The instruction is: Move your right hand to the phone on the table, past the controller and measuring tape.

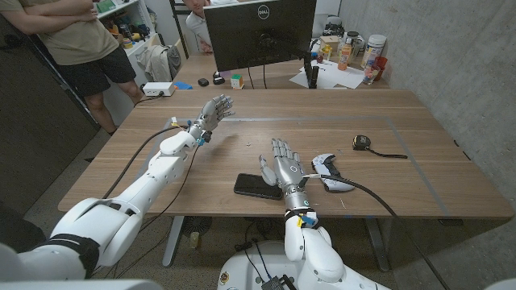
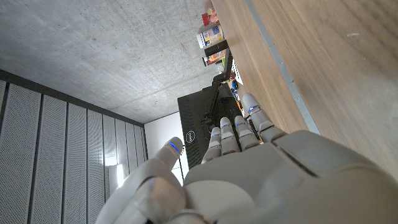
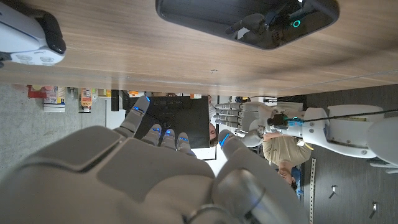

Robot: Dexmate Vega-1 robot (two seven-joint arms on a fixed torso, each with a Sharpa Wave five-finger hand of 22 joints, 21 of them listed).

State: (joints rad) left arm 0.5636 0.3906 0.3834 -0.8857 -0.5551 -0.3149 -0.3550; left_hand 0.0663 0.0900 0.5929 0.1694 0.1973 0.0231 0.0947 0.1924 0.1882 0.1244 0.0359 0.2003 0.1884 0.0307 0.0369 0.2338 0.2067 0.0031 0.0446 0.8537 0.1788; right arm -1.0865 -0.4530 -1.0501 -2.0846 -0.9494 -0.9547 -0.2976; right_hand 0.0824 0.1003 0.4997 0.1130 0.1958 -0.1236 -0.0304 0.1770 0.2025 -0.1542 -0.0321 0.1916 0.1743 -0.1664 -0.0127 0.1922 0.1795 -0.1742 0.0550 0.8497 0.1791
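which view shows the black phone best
The head view: the flat black phone lies whole on the wooden table, beside the right hand. The right wrist view cuts off its edge; the left wrist view looks elsewhere.

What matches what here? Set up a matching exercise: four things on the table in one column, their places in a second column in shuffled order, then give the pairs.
Things
1. phone
2. controller
3. measuring tape
4. monitor

Places
A. farthest toward the robot's right, a black strap trailing from it
B. just to the right of the right hand
C. upright at the table's far edge
D. flat near the front edge, just to the left of the right hand

Pairs: 1-D, 2-B, 3-A, 4-C
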